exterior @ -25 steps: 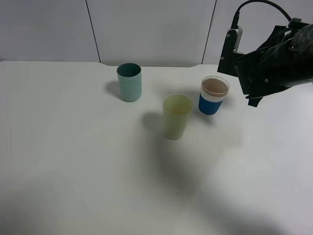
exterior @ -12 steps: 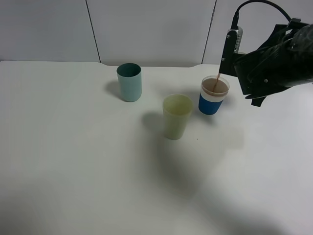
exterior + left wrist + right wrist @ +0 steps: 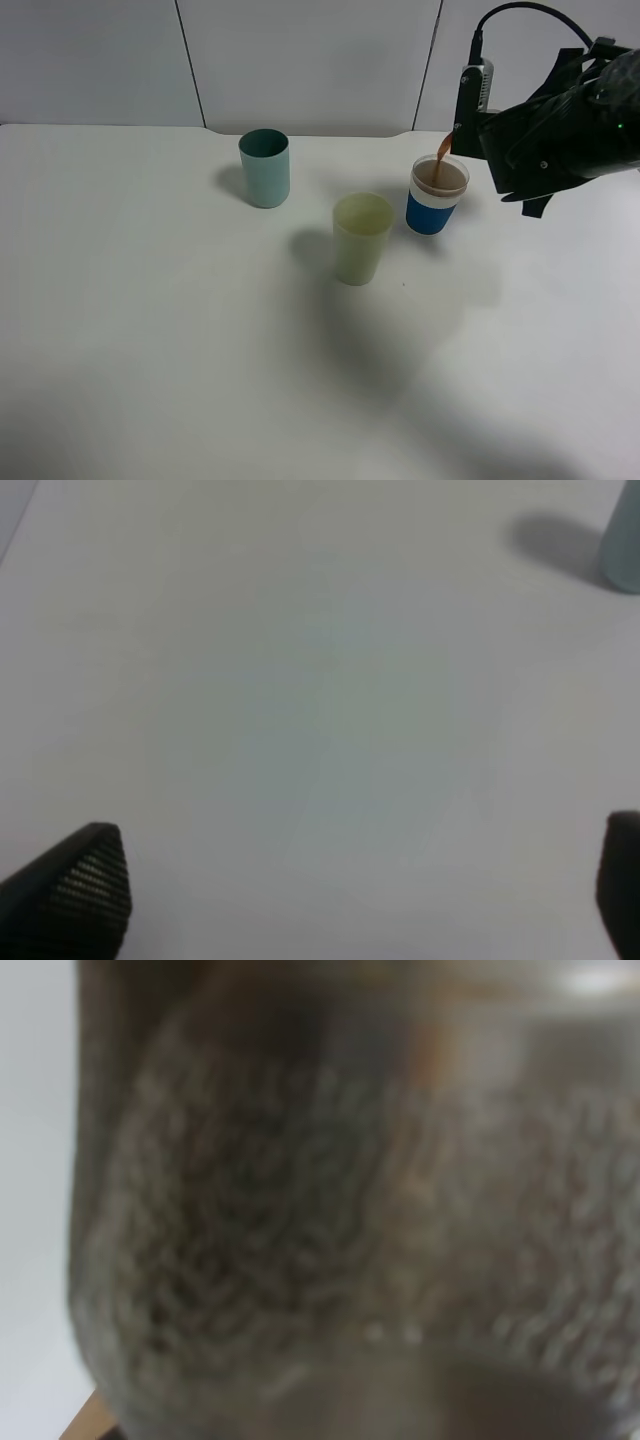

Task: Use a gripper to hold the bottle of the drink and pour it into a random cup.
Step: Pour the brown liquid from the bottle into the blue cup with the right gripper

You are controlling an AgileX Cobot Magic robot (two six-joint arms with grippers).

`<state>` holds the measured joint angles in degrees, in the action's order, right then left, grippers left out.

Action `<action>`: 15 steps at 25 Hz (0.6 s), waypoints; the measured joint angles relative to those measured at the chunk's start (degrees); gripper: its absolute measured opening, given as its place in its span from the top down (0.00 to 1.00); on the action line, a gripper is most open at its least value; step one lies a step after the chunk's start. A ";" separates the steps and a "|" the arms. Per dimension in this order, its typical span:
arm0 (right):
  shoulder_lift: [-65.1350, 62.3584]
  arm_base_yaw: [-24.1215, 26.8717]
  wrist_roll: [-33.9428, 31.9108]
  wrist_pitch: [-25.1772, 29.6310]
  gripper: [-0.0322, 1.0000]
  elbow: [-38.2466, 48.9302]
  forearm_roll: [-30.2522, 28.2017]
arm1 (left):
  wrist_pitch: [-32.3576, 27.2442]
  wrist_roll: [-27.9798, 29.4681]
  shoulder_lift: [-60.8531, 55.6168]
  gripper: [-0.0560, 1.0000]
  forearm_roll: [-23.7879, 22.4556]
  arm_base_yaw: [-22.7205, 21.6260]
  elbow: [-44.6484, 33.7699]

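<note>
My right gripper (image 3: 505, 135) is shut on the bottle of the drink (image 3: 473, 92) and holds it tipped over, just above and to the right of the cup (image 3: 436, 196). A brown stream (image 3: 443, 152) runs from the bottle's mouth into the cup, which is white with a blue band and holds brown drink. The right wrist view is filled by the blurred translucent bottle (image 3: 350, 1220). My left gripper (image 3: 350, 900) is open and empty over bare white table; it does not show in the exterior view.
A teal tumbler (image 3: 265, 168) stands at the back left of the cup and shows at the edge of the left wrist view (image 3: 625, 540). A pale yellow-green tumbler (image 3: 361, 238) stands in front of the cup, to its left. All rest on the white table (image 3: 150, 330).
The bottle has tipped further. One second ago no drink was falling, then a thin stream began, and now a thicker brown stream runs into the cup.
</note>
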<state>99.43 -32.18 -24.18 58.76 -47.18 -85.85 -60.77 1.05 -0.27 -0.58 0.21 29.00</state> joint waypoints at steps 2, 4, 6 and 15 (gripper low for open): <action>0.00 0.00 0.00 0.00 0.62 0.00 0.00 | 0.00 0.00 0.00 0.07 0.00 0.00 0.00; 0.00 0.00 0.04 0.00 0.62 0.00 0.00 | 0.00 0.00 0.00 0.07 0.00 0.00 0.00; 0.00 0.00 0.32 0.02 0.62 0.00 0.00 | 0.00 0.00 0.00 0.07 0.00 0.00 0.00; 0.00 0.00 1.45 0.36 0.62 0.00 -0.05 | 0.00 0.00 0.00 0.07 0.00 0.00 0.00</action>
<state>99.43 -32.18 -22.73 59.12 -47.18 -85.89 -60.77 1.05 -0.27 -0.58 0.21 29.00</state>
